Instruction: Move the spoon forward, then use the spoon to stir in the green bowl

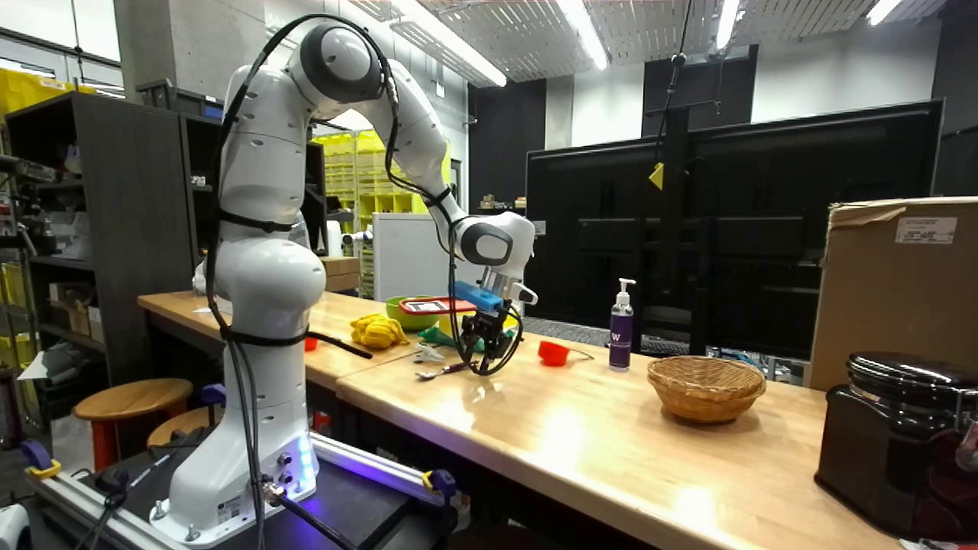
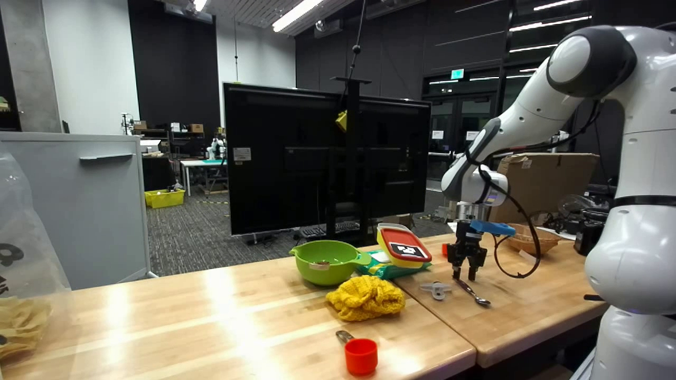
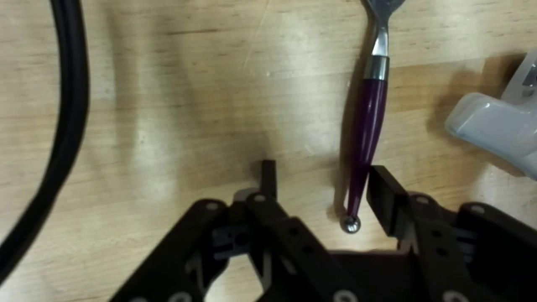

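Observation:
The spoon (image 3: pixel 372 105) has a purple handle with a metal ball end and lies on the wooden table; it also shows in both exterior views (image 1: pixel 437 373) (image 2: pixel 467 290). My gripper (image 3: pixel 323 188) is open around the handle's ball end. The handle sits much closer to the right finger in the wrist view; whether they touch I cannot tell. In both exterior views the gripper (image 1: pixel 487 359) (image 2: pixel 465 274) points down just above the table. The green bowl (image 2: pixel 325 272) stands upright beyond the yellow cloth; it also shows in an exterior view (image 1: pixel 397 312), partly behind a red-lidded container.
A grey clip (image 3: pixel 499 121) lies beside the spoon. The red-lidded container (image 2: pixel 406 248) leans on a green packet (image 2: pixel 388 271) by the bowl. Yellow cloth (image 2: pixel 366 298), red cups (image 2: pixel 361 358) (image 1: pixel 553 353), a pump bottle (image 1: pixel 620 336) and a woven basket (image 1: pixel 707 393) stand around.

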